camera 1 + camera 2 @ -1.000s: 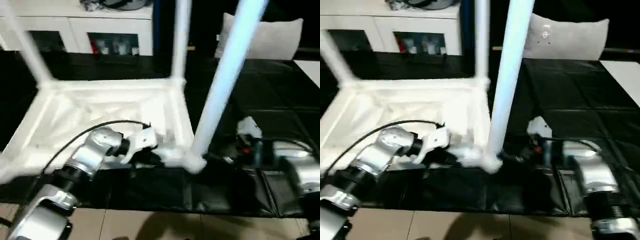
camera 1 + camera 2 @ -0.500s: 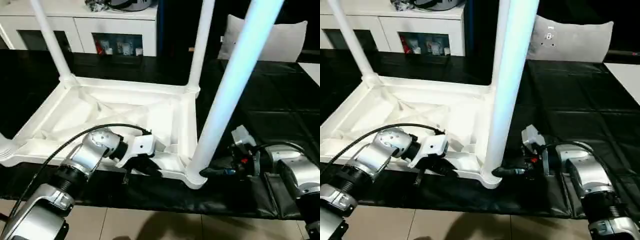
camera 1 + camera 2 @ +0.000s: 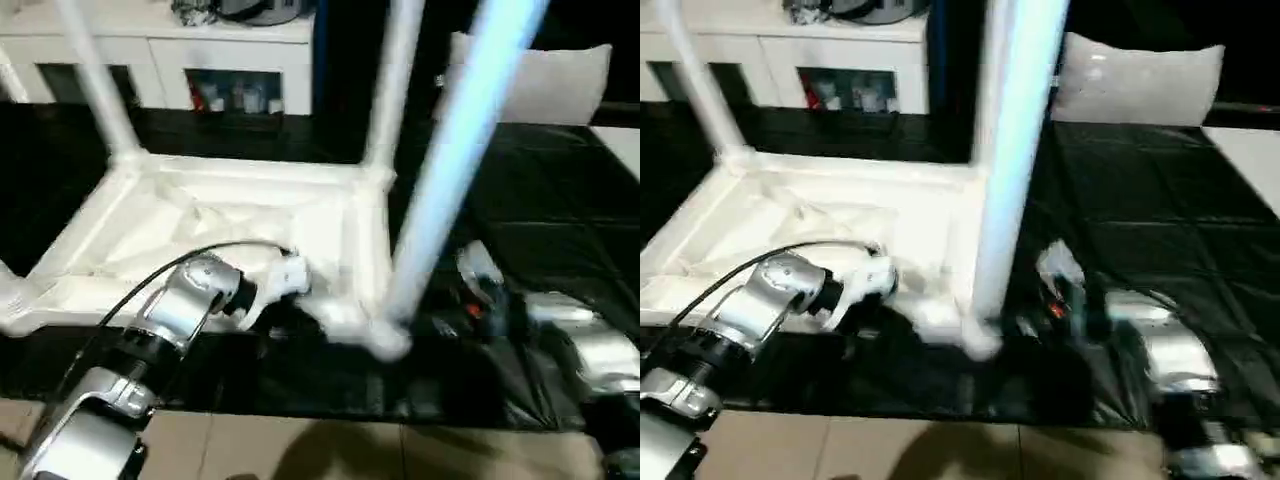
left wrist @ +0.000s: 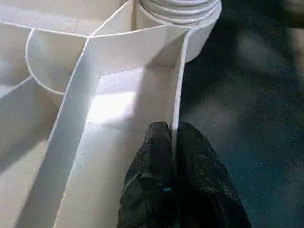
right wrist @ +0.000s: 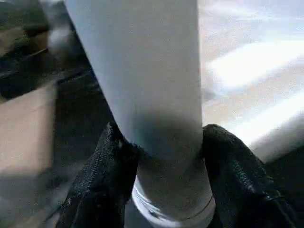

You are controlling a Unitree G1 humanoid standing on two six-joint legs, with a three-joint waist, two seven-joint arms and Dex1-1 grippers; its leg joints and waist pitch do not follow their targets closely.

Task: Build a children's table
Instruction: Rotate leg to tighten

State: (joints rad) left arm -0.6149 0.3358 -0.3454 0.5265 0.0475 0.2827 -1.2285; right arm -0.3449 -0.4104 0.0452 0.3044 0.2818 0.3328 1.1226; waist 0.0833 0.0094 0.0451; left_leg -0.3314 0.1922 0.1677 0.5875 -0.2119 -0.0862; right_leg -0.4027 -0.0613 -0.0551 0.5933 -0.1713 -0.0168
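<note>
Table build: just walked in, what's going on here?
The tabletop lies upside down on black mats, ribbed underside up. Legs stand in the two far corners. The right gripper is clamped around the near-right leg, low down, just above its corner socket. The left gripper pinches the thin side wall of the tabletop close to that same socket. A white cabinet stands behind.
</note>
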